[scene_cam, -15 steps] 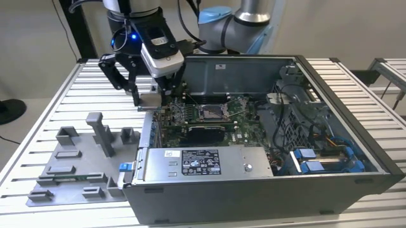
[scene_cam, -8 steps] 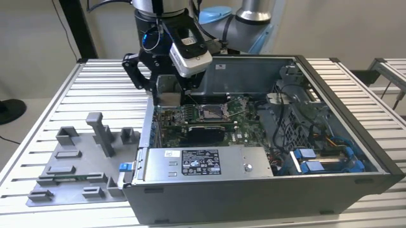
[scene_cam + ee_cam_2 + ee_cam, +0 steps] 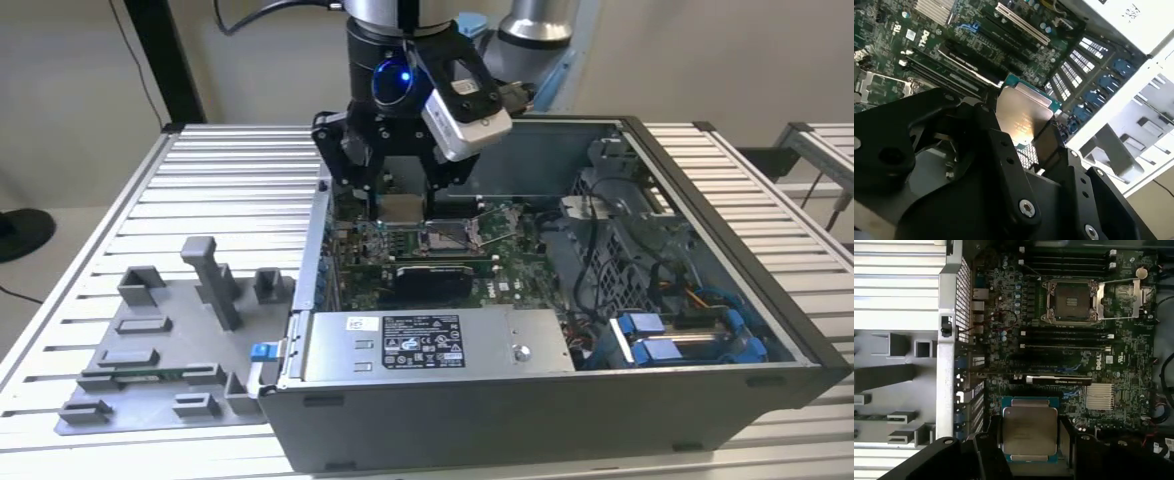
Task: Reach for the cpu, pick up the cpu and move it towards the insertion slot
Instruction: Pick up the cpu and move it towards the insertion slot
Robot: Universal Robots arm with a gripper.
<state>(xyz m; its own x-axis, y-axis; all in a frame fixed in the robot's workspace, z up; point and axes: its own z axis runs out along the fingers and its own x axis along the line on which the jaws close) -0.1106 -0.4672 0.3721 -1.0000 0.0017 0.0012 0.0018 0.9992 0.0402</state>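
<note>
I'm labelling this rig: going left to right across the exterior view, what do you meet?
Grey fixture blocks → end effector holding the cpu → insertion slot → blue drive bays → case's side wall.

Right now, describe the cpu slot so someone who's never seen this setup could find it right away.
Look inside the open computer case at the green circuit board on its floor. The insertion slot is the square socket with a shiny metal frame and dark centre, its retaining plate swung open beside it. Unlike the long black slots nearby, it is square and metal-rimmed.
</note>
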